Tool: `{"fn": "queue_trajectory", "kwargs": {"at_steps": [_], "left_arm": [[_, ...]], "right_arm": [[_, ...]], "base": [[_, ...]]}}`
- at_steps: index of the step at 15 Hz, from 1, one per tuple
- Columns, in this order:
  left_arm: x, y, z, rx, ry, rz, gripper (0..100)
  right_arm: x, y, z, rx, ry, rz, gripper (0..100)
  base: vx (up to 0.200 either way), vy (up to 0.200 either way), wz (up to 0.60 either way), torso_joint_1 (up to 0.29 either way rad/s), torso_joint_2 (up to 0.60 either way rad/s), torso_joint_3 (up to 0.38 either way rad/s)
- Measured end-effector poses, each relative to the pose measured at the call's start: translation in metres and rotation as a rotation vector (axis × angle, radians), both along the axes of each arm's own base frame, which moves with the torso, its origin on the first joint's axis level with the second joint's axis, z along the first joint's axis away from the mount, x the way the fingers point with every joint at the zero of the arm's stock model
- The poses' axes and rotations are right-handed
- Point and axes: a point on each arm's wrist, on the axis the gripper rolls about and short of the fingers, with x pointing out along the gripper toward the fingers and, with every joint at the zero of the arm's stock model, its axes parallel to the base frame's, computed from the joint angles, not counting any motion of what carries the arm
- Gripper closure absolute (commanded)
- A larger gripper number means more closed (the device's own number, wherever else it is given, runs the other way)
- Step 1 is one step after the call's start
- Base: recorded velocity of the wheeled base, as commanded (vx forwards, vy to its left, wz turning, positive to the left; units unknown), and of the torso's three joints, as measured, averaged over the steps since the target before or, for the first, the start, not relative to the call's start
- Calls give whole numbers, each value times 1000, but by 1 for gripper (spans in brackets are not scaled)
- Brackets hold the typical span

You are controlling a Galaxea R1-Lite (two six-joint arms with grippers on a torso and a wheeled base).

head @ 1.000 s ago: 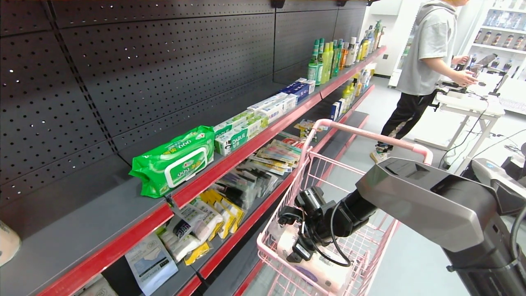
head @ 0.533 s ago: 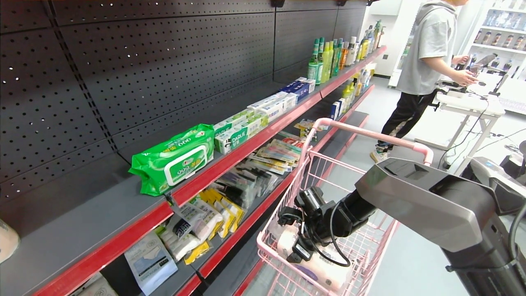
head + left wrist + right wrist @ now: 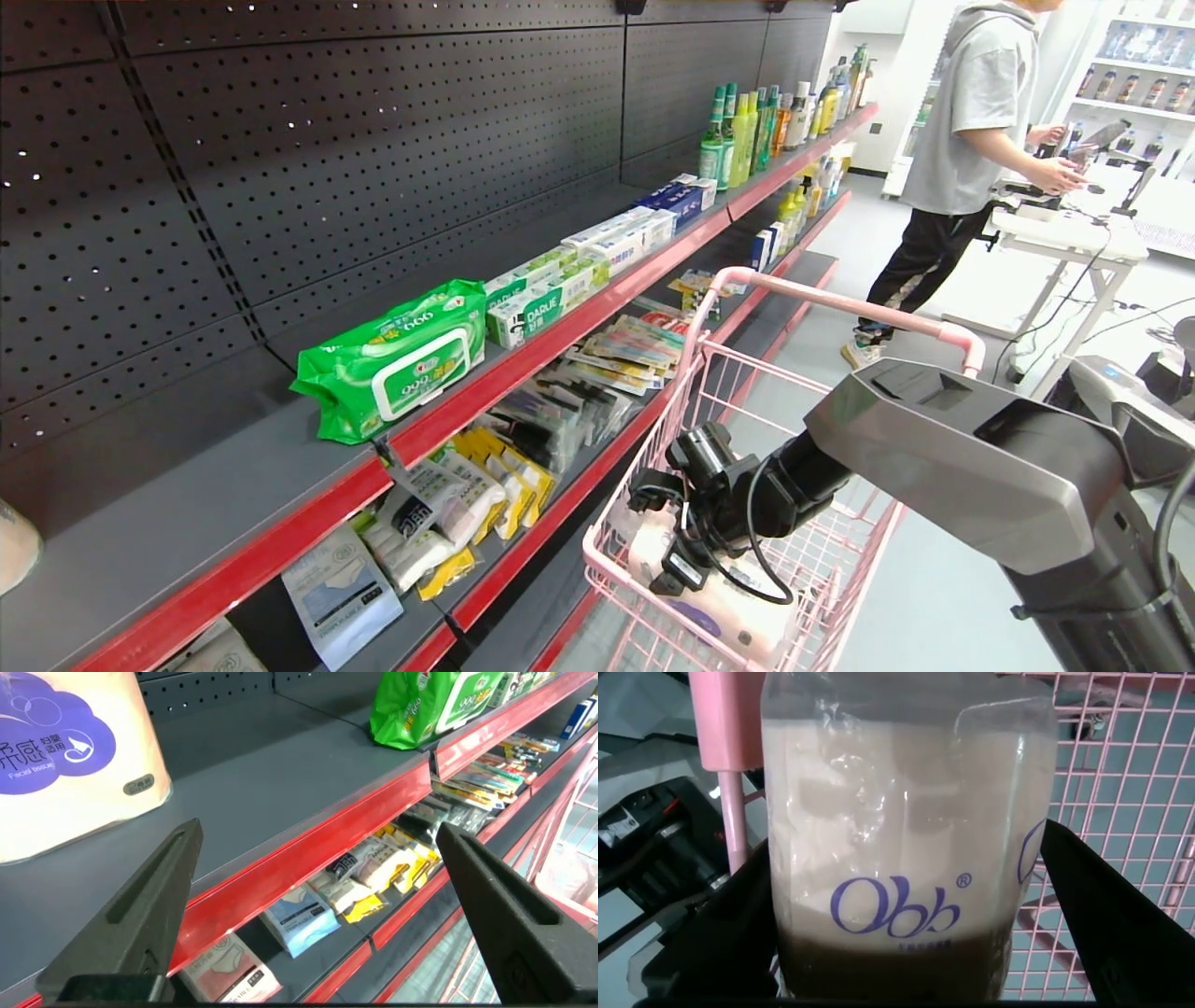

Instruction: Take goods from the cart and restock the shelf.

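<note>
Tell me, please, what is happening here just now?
The robot is restocking. Its right gripper is down in the pink cart, open around a white tissue pack that has not yet been lifted out. The left gripper hangs open above the grey shelf, near a second tissue pack already lying there.

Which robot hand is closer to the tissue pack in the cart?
Right. The right gripper is open around the clear-wrapped white tissue pack in the pink wire cart; the left gripper hangs open by the grey shelf.
</note>
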Motion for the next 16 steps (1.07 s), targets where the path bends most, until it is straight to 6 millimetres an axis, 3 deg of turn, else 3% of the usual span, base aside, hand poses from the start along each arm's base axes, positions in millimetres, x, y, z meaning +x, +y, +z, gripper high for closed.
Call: {"fn": "queue_trajectory", "kwargs": {"at_steps": [12,13,16], "left_arm": [[0,0,0,0,0,0,0],[0,0,0,0,0,0,0],[0,0,0,0,0,0,0]], "right_arm": [[3,2,2,-15,-23,12,0],[3,2,2,-15,-23,12,100],[2,2,1,-18,-18,13,100]], "base": [[0,0,0,-18,40,23],[0,0,0,0,0,0],[0,0,0,0,0,0]]}}
